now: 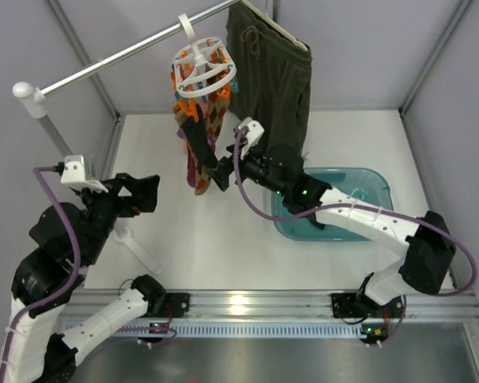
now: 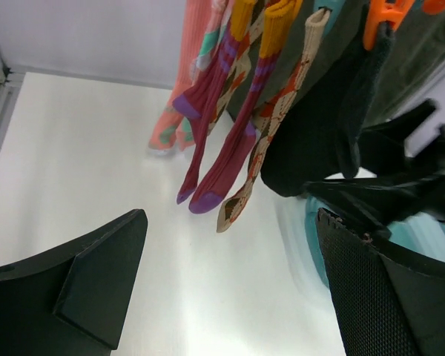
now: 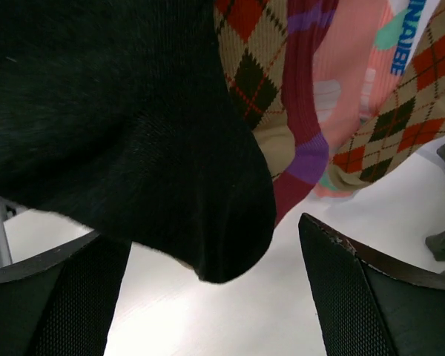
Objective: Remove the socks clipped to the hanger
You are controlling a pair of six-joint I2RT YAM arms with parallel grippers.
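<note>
The white ring hanger (image 1: 204,65) with orange and teal pegs hangs from a metal rod. Several socks (image 1: 201,148) hang clipped under it. In the left wrist view I see a pink sock (image 2: 179,96), maroon socks (image 2: 216,141), a diamond-pattern sock (image 2: 261,152) and a black sock (image 2: 319,133) under orange pegs (image 2: 383,16). My right gripper (image 1: 216,172) is open, and the black sock's toe (image 3: 156,148) hangs between its fingers (image 3: 371,297), not pinched. My left gripper (image 1: 148,193) is open and empty, left of the socks and apart from them (image 2: 230,285).
Olive-green shorts (image 1: 273,76) hang on a slim hanger right of the ring hanger. A teal basin (image 1: 366,185) sits on the white table at the right, under my right arm. Grey walls close in the back and sides.
</note>
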